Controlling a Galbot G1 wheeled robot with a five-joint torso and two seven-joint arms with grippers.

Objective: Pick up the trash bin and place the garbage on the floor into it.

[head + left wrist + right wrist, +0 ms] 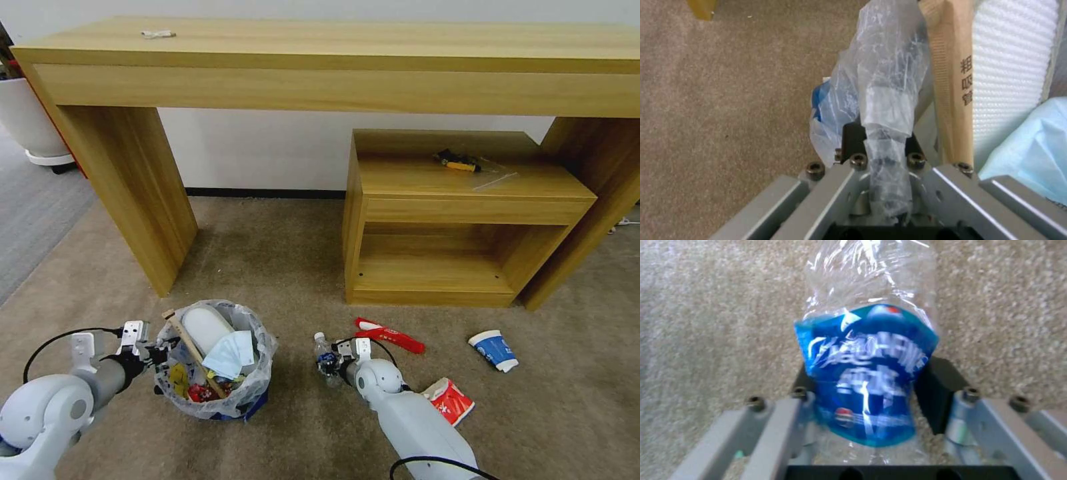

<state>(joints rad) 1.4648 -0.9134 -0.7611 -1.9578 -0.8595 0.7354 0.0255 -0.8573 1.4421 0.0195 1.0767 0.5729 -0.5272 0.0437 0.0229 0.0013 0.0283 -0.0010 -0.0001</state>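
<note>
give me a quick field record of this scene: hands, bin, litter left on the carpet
left hand: shut on rim of the small round dark trash bin lined with crinkly white plastic
right hand: around the clear plastic bottle with blue label, on the beige carpet
litter on carpet: long red wrapper, blue-and-white paper cup, red-and-white packet

The trash bin (pixel 217 363) stands on the floor (pixel 280 260) at 7 o'clock from the low shelf unit (pixel 460 220), which sits under the long worktop (pixel 333 60). At the bin's 3 o'clock lies the bottle (pixel 325 360), then the long wrapper (pixel 388 335), the crumpled pack (pixel 452 401) and the paper cup (pixel 493 350).
</note>
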